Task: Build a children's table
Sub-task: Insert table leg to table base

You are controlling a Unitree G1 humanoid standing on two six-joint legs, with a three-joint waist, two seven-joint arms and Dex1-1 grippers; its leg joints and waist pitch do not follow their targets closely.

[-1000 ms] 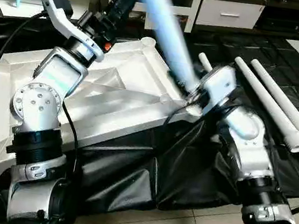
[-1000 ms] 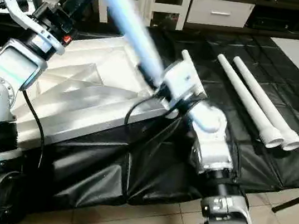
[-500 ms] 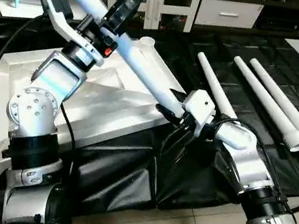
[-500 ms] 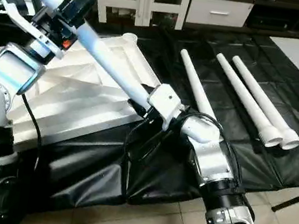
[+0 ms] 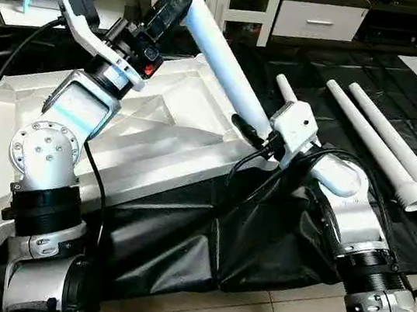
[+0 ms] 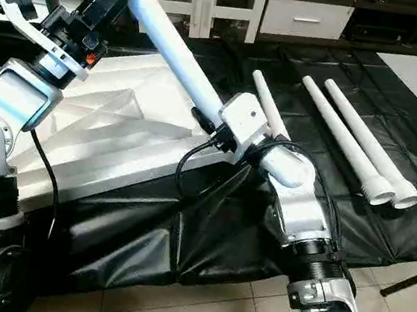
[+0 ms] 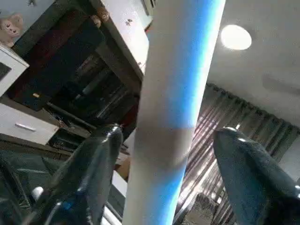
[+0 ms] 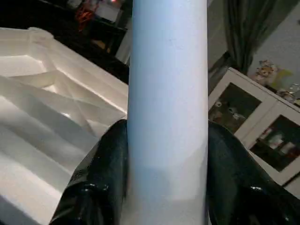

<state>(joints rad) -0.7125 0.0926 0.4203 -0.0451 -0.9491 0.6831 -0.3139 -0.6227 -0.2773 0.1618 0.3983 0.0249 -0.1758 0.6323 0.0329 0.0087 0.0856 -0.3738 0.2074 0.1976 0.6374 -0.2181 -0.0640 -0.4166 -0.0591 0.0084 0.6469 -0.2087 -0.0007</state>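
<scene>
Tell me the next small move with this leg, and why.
Probably close the left gripper on the raised leg: its fingers straddle it with gaps, while the right gripper clamps the lower end.

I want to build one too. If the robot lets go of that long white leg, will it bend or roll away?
The leg looks stiff: it stays straight though the right gripper holds it near one end. Being a smooth round tube, it would probably roll, maybe off the top. It likely feels light.
</scene>
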